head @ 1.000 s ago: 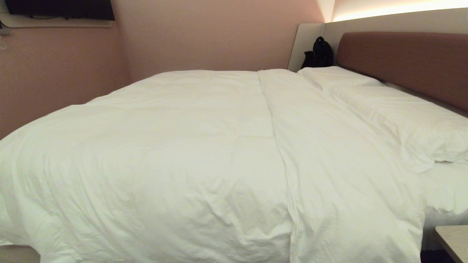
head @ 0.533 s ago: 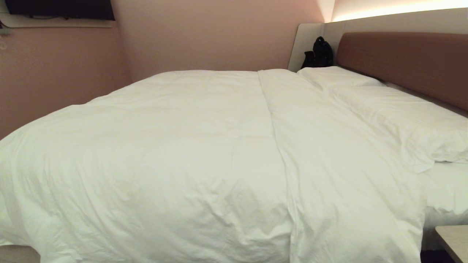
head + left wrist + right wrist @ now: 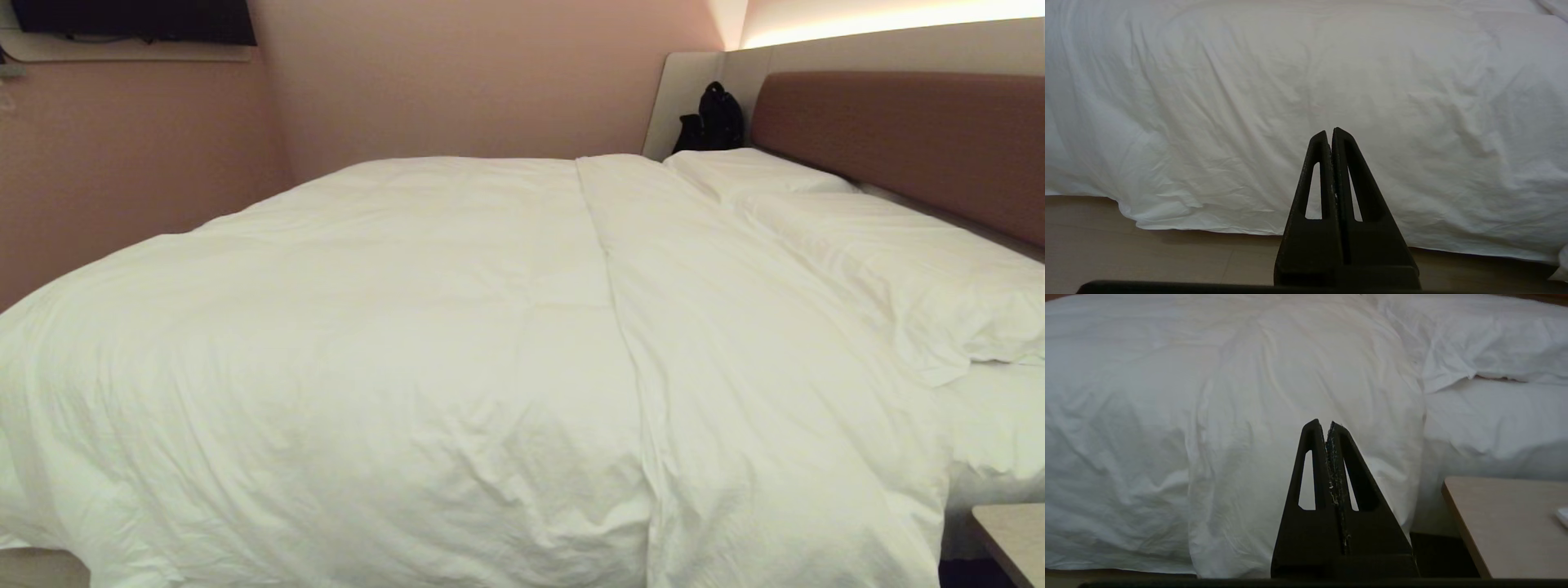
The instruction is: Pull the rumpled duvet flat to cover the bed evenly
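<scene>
Before you, the duvet (image 3: 392,343) lies spread over most of the bed (image 3: 992,425), puffy and softly wrinkled, with a long fold line running from the far side toward you right of centre. Its near edge hangs over the side of the mattress and ends just above the floor (image 3: 1147,257). At the right, two white pillows (image 3: 882,253) lie against the brown headboard (image 3: 906,139); the sheet shows bare below the nearer one.

Your left gripper (image 3: 1329,132) hangs in front of the duvet's draped side with its fingers pressed together, holding nothing. Your right gripper (image 3: 1323,424) is likewise closed and empty, facing the duvet's right-hand corner (neither arm appears in the head view).

Note the surroundings: a pale wooden bedside table (image 3: 1506,522) stands just beside the bed at your right, near the right gripper. A black bag (image 3: 714,118) sits in the far corner beside the headboard, and a dark screen (image 3: 131,20) hangs on the pink wall (image 3: 473,82).
</scene>
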### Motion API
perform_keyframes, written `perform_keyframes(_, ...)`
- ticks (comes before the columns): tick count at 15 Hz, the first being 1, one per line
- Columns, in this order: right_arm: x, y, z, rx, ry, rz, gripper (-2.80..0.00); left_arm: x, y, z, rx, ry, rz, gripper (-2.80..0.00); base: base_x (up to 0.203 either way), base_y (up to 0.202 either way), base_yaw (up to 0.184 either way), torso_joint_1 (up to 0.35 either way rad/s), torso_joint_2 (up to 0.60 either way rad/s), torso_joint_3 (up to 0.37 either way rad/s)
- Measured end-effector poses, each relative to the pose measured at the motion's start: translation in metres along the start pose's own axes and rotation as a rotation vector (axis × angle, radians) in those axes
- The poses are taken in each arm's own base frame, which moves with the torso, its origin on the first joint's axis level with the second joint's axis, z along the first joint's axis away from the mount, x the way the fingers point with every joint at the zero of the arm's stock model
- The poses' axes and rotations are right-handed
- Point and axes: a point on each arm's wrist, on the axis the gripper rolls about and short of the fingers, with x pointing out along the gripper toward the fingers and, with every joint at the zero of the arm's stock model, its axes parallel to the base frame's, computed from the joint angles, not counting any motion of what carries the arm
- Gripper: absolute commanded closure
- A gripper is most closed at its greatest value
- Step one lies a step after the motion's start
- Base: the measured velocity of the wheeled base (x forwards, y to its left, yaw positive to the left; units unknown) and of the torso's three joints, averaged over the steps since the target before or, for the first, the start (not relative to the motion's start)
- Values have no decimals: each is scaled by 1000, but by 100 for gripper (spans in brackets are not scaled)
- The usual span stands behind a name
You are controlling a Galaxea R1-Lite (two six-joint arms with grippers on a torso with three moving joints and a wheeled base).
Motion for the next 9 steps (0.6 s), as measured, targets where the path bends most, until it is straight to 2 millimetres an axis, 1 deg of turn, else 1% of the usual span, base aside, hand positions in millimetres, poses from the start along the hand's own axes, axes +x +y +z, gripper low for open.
perform_keyframes(4, 0, 0, -7, 13, 70, -28, 0, 0, 0, 0, 1, 0, 0, 0, 0, 0, 0, 0, 0, 0)
perform_keyframes(9, 0, 0, -8, 13, 83, -28, 0, 0, 0, 0, 1, 0, 0, 0, 0, 0, 0, 0, 0, 0)
